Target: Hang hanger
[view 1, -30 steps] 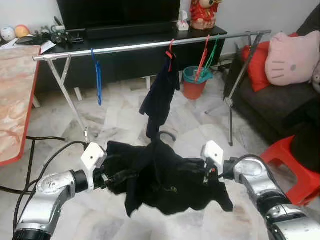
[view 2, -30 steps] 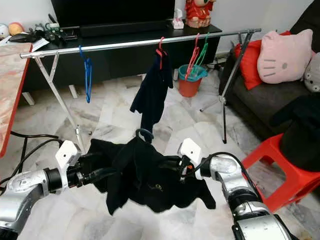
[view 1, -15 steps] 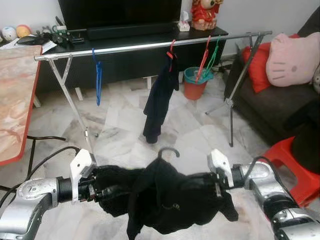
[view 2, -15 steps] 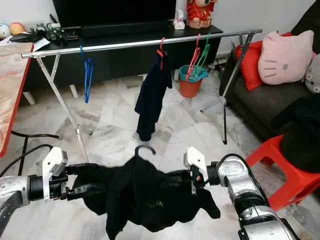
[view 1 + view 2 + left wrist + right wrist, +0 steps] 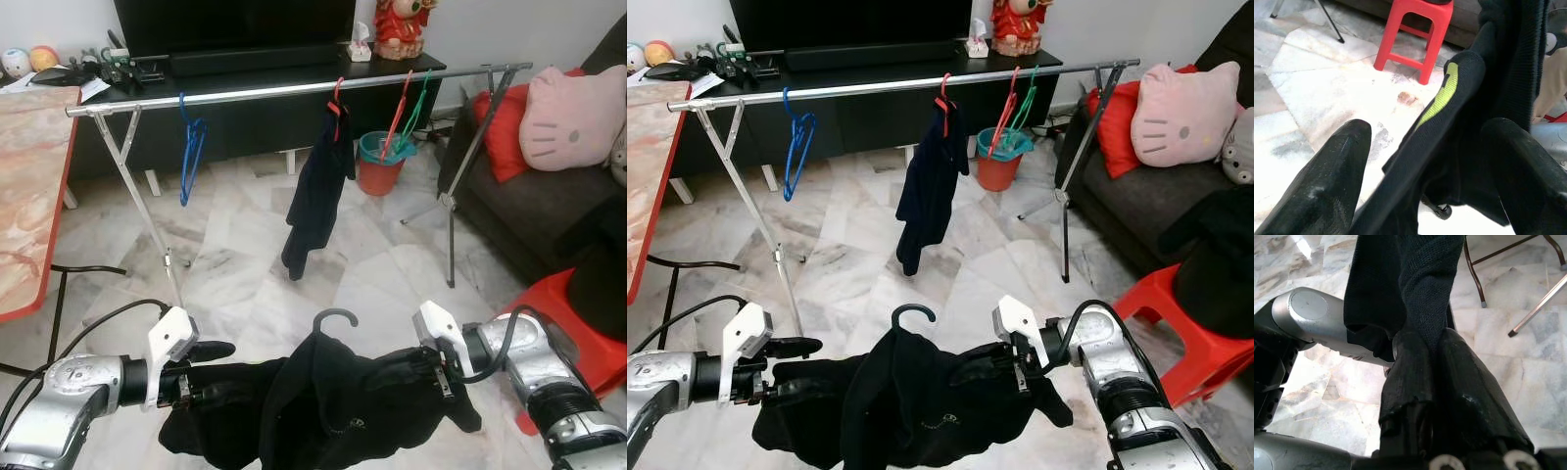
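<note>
Low in front of the clothes rail [image 5: 294, 90], the right gripper is holding up a black garment [image 5: 333, 416] draped on a hanger whose dark hook [image 5: 335, 316] is sticking up from the middle of the cloth, well below the rail and nearer the robot. On the garment's right edge, the right gripper [image 5: 1436, 357] is pinching a fold of the dark knit cloth tightly between its closed fingers. At the other end, the left gripper [image 5: 1425, 147] is standing with its fingers spread apart, the cloth with its yellow-green patch [image 5: 1442, 95] running through the gap between them, so it is open around the fabric. Hanging from the rail itself are an empty blue hanger [image 5: 189, 147] towards its left end, a dark navy garment [image 5: 318, 186] on a red hanger near the middle, and red and green hangers [image 5: 404, 108] further right. Behind the rail, under those last hangers, a red bucket [image 5: 380, 168] with a teal rim is sitting on the marble floor [image 5: 245, 264]; what it holds cannot be made out.
</note>
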`<state>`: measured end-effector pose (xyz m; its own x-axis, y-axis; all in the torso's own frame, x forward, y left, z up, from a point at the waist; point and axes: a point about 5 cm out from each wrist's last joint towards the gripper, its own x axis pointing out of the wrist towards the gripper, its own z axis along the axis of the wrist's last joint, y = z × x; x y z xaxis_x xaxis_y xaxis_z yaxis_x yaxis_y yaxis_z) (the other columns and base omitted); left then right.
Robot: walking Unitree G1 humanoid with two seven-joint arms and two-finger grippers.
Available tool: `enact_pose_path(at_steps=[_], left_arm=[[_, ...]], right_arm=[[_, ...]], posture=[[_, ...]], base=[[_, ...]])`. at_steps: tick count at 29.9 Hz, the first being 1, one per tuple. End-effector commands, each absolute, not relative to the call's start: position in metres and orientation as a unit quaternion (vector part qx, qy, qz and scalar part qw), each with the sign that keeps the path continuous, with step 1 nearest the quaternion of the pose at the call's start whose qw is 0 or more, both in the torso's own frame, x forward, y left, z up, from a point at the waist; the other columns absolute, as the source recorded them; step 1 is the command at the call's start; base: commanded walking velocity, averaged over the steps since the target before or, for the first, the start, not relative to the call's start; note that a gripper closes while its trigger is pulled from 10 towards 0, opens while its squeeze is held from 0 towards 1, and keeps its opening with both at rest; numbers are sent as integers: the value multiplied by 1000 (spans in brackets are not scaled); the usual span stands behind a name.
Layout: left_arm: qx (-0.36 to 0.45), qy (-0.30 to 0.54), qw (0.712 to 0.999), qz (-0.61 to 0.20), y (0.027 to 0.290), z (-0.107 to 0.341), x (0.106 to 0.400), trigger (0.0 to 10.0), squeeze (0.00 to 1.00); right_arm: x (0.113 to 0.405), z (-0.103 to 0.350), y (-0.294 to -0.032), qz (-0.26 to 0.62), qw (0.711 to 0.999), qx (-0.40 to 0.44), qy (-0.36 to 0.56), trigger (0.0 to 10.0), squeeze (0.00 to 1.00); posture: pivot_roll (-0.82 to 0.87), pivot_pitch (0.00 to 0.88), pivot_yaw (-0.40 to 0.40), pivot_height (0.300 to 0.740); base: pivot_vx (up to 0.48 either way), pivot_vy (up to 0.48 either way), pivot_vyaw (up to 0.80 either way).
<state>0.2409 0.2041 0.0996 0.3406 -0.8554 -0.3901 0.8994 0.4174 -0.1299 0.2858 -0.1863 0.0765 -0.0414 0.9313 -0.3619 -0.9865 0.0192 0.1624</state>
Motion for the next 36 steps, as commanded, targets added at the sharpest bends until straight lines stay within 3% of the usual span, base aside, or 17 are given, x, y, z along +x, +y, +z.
enact_pose_path(at_steps=[1,12,21,22,23,24,36], left_arm=[[61,201,806,-553,197,100,241,10000,0],[39,188,770,-608,162,97,239,10000,0],[42,191,773,-604,151,93,244,10000,0],[42,192,774,-602,151,92,244,4627,0],[43,193,775,-600,151,92,244,1412,0],[41,194,776,-599,152,91,245,0,0],[38,205,771,-602,153,89,243,0,0]], right_arm=[[288,85,-187,705,684,-80,170,10000,0],[288,85,-175,716,675,-74,161,10000,0],[287,86,-168,725,667,-72,154,10000,0],[287,87,-168,725,667,-72,153,10000,0],[287,87,-168,725,667,-73,153,10000,0],[287,87,-168,725,668,-73,153,10000,0],[288,88,-169,722,672,-74,149,10000,0]], posture=[[33,0,-67,740],[30,0,-70,740],[27,0,-70,740],[27,0,-70,740],[27,0,-70,740],[27,0,-70,740],[27,0,-70,740]], base=[[0,0,0],[0,0,0],[0,0,0],[0,0,0],[0,0,0],[0,0,0],[0,0,0]])
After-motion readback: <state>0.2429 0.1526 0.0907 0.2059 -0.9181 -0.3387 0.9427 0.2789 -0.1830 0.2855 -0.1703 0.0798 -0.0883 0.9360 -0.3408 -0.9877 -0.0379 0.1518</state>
